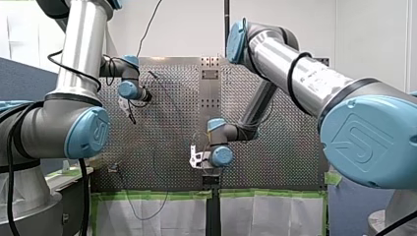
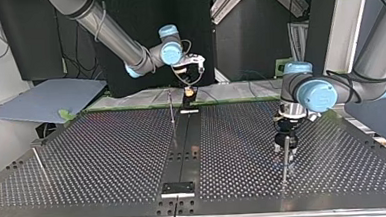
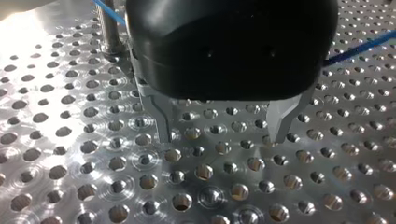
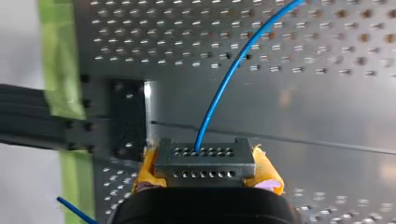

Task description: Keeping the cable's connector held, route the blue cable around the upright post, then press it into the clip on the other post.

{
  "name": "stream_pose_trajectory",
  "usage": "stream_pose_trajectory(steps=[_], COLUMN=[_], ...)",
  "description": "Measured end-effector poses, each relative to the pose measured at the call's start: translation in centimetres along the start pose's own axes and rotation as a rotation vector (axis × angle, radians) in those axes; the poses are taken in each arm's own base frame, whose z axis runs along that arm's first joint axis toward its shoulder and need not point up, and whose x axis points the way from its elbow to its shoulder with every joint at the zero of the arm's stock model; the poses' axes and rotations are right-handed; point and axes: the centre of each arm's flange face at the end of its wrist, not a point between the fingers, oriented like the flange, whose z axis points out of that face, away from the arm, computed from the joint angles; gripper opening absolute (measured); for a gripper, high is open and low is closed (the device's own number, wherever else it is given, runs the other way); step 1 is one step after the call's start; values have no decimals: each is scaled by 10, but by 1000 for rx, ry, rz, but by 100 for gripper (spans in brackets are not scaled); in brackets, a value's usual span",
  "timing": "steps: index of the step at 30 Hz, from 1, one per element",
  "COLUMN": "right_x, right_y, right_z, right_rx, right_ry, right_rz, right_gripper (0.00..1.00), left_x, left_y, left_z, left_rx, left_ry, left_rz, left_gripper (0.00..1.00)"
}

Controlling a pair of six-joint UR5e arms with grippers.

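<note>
My right gripper (image 4: pixel 207 171) has its yellow pads (image 4: pixel 267 171) shut on a grey connector block (image 4: pixel 205 157) with rows of holes. The blue cable (image 4: pixel 223 88) rises out of the block and runs away over the perforated table. In the top view my right gripper (image 2: pixel 190 91) hangs at the far edge, near the middle. My left gripper (image 3: pixel 223 135) stands open just above the plate, nothing between its metal fingers (image 3: pixel 163 126). An upright post (image 3: pixel 109 28) stands behind it, and blue cable (image 3: pixel 359 46) passes behind the gripper body. In the top view my left gripper (image 2: pixel 286 142) sits right beside that post (image 2: pixel 284 166).
A thin post (image 2: pixel 171 107) stands near the dark centre strip (image 2: pixel 185 149), and another post (image 2: pixel 39 164) leans at the top view's left. A small black block (image 2: pixel 177 188) sits at the near edge. Green tape (image 4: pixel 58 56) lines the table's edge.
</note>
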Motion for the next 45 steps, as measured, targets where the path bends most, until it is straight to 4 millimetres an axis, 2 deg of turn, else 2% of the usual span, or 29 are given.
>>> stream_pose_trajectory(steps=[8, 17, 28, 38, 45], right_x=[-46, -89, -130, -180, -196], right_y=[3, 7, 25, 42, 55], right_z=[5, 6, 1, -1, -3], right_rx=[-22, -44, -78, -104, -120], right_ry=[-25, -56, -54, -95, -101], right_rz=[2, 4, 55, 58, 66], right_gripper=[0, 0, 0, 0, 0], left_x=[0, 0, 0, 0, 0], left_y=[1, 1, 1, 1, 2], left_z=[0, 0, 0, 1, 0], left_rx=[-1, -2, -1, -1, -2], left_ry=[0, -1, -2, -2, -2], left_rz=[0, 0, 0, 0, 0], left_gripper=[100, 100, 100, 100, 100])
